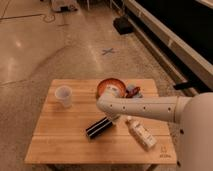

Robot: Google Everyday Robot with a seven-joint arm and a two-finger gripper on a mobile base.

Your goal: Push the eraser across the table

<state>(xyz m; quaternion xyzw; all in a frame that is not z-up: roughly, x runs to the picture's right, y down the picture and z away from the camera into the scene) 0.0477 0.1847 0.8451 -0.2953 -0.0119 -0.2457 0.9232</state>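
The eraser [99, 127] is a flat black block with a pale stripe, lying at an angle near the middle of the light wooden table [60, 140]. My white arm reaches in from the right. The gripper [113, 118] hangs from its end just right of the eraser's far end, close to it or touching it.
A clear plastic cup [64, 96] stands at the back left. An orange bowl [111, 87] and a small red-and-blue object [133, 91] sit at the back right. A white-and-brown carton [140, 133] lies on the right. The floor is polished stone.
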